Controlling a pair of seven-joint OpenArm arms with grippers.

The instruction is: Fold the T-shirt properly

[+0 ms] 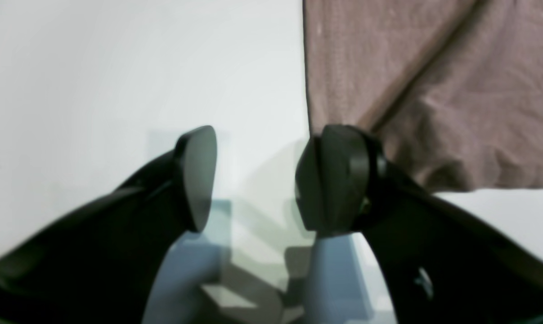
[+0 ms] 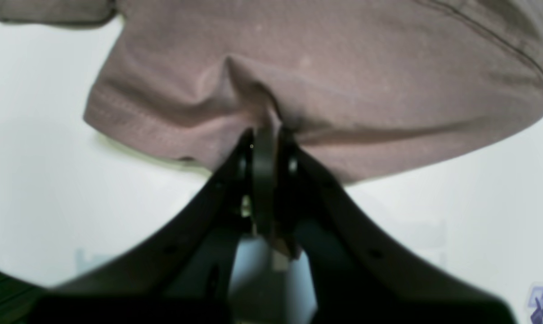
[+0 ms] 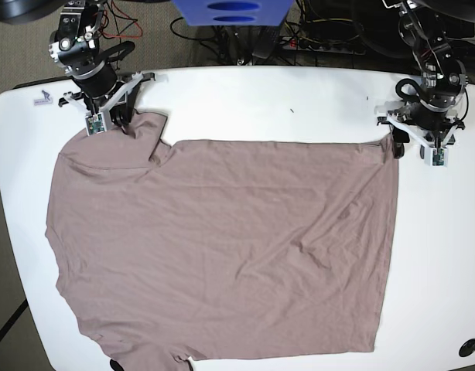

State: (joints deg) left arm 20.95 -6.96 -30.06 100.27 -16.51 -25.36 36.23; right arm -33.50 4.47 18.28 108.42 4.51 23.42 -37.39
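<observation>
While one arm pinches and the other waits, the scene reads so:
Right gripper: fingers pressed together on a puckered bit of sleeve hem; upper left of the base view.
Left gripper: fingers spread, nothing between them, one pad at the cloth's straight edge; upper right of the base view.
Likely reason: each arm stands at a far corner, probably to lift that edge and carry it over for a fold; the left has yet to close.
T-shirt: spread flat and softly wrinkled across the frame's middle, sleeves toward the left, hem toward the right.
Table: white, rounded corners, bare strip along the far side.
Room: cables and a blue object behind the table; dull carpet at the sides.
</observation>
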